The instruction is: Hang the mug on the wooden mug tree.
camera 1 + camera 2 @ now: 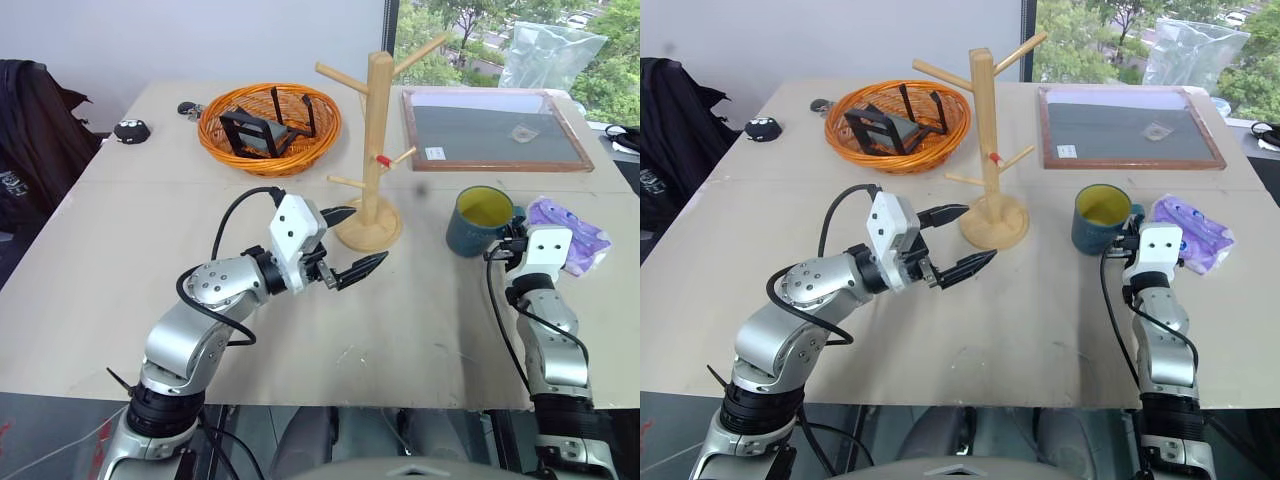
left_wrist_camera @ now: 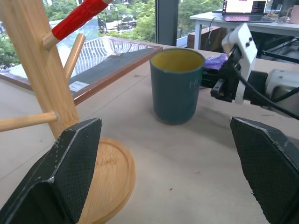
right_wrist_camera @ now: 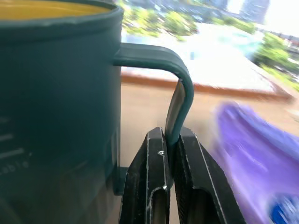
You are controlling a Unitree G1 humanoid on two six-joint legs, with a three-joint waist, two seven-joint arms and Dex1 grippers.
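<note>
Mug, teal with yellow inside, stands right of centre on the beige tabletop by a window; right pincer clamps its handle. Left pincer gapes beside the wooden mug tree.

The mug's left side and base are cut off by the right wrist view's edges, and its white lettering is blurred beyond reading. The purple packet at lower right is smeared. The wooden mug tree's top is cropped at upper left.
</note>
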